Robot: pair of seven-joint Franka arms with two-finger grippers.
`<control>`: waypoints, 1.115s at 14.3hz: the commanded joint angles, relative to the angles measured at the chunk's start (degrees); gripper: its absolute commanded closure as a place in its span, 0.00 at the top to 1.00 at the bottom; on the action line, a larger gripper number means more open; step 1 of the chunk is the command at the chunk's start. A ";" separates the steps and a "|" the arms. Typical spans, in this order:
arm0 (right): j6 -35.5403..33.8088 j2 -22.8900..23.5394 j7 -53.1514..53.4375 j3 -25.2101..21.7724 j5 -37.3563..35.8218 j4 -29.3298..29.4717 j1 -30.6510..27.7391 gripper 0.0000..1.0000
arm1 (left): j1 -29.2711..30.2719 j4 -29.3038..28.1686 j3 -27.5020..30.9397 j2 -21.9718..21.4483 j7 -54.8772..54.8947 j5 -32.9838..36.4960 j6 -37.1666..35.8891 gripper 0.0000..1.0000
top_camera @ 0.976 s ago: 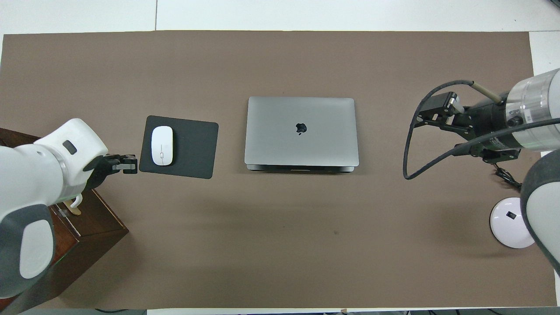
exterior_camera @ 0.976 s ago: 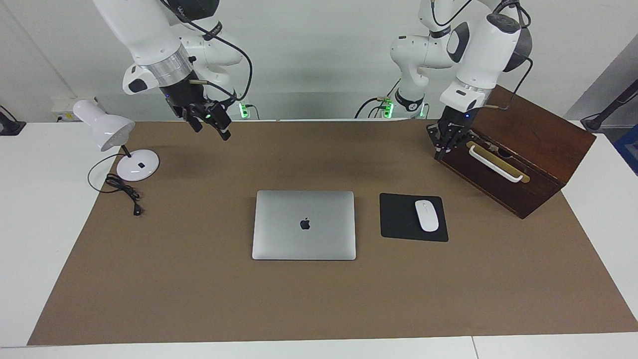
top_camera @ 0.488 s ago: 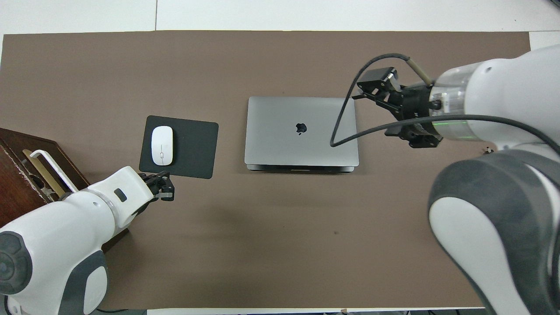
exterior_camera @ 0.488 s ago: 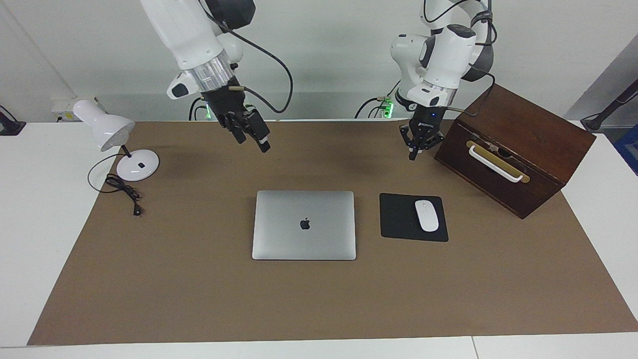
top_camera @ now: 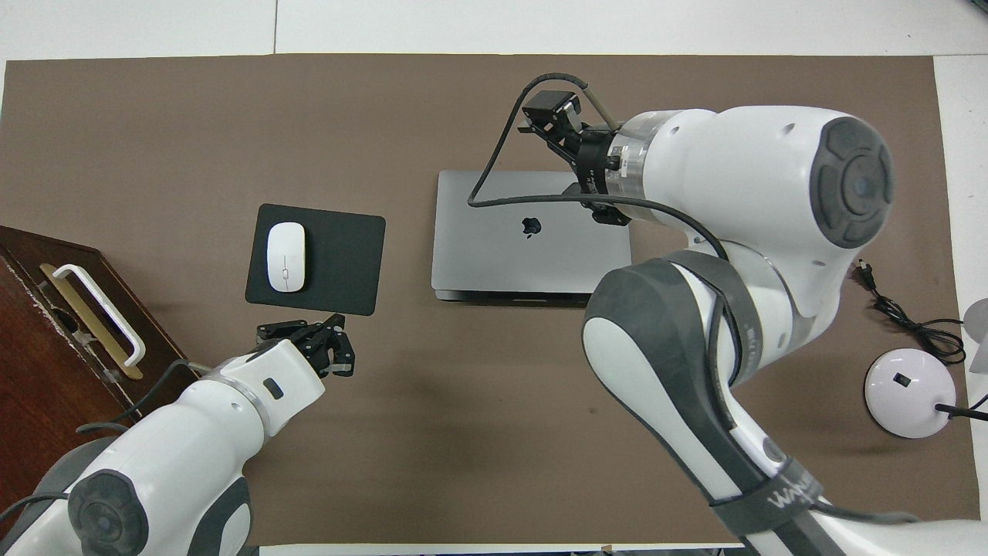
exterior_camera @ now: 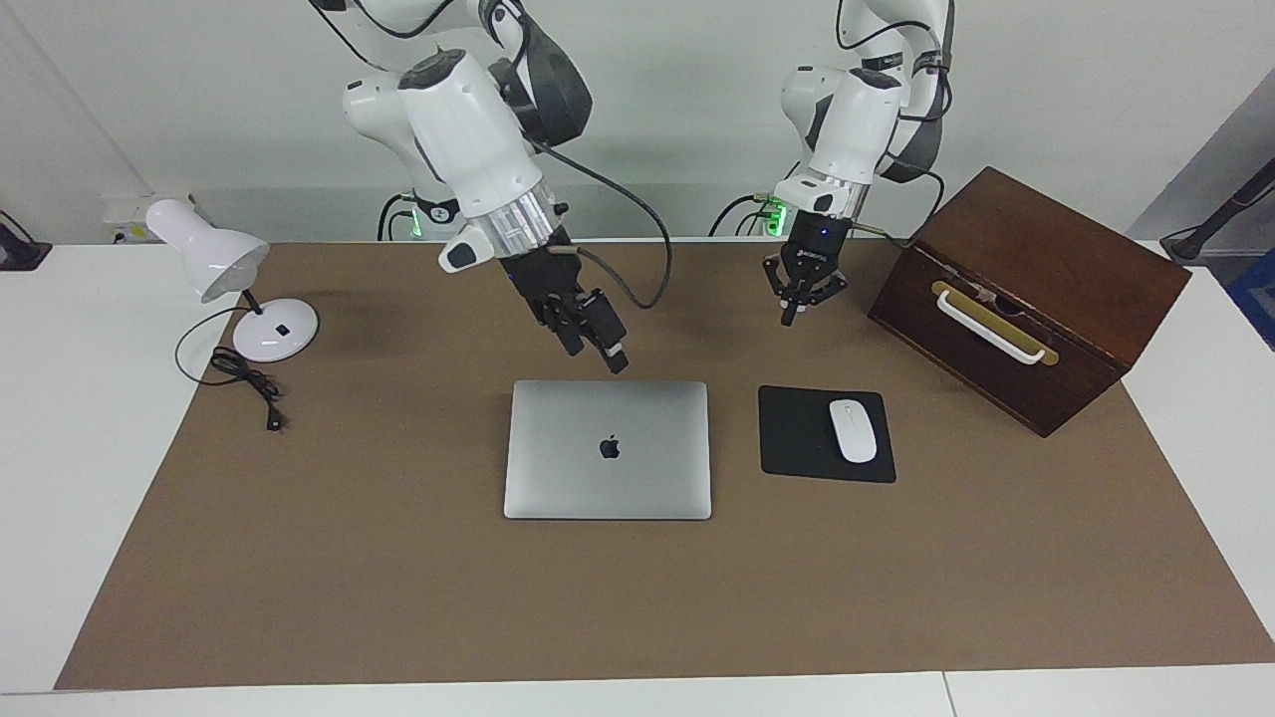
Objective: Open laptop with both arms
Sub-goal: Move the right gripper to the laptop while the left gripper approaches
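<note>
Both arms have swung in from the table's ends toward the middle since the earlier frames. Right gripper [exterior_camera: 610,360], once up near the desk lamp [exterior_camera: 224,269], now hangs just above the laptop's edge nearest the robots; whether its fingers are spread or pressed together cannot be told. Left gripper [exterior_camera: 794,311], fingertips pressed together and empty, has left the wooden box [exterior_camera: 1031,299] and hovers over bare brown mat between the robots and the mouse pad [exterior_camera: 825,434].

Laptop [exterior_camera: 608,450] lies closed and flat at mid-table, beside the mouse pad, logo up. In the overhead view the lid seam and notch show on its robot-side edge [top_camera: 532,295].

Judgement: approach step, no contact yet. To do it well, one gripper should steady the base without clamping the lid, while the other catches the lid lip at the notch and lifts in a slow arc about the hinge. Thin aluminium slides easily; an unsteadied base would likely skate or tip. The hanging cable [exterior_camera: 637,259] should stay clear.
</note>
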 commanded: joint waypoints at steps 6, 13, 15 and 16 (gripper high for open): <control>10.98 5.25 11.58 -7.12 0.55 1.35 11.95 0.99 | -8.43 -1.47 0.76 15.24 -0.50 -0.62 23.84 0.00; 30.74 7.71 20.13 -8.79 0.55 -4.96 16.08 0.99 | -11.06 -1.55 0.93 23.15 0.64 -0.53 36.06 0.00; 36.63 7.97 19.96 -8.79 0.73 -8.39 16.43 0.99 | -11.42 -1.55 1.11 24.66 0.81 -0.53 37.40 0.00; 37.97 8.06 20.13 -8.79 0.90 -9.19 16.87 0.99 | -11.42 -1.55 1.11 24.66 0.90 -0.53 37.40 0.00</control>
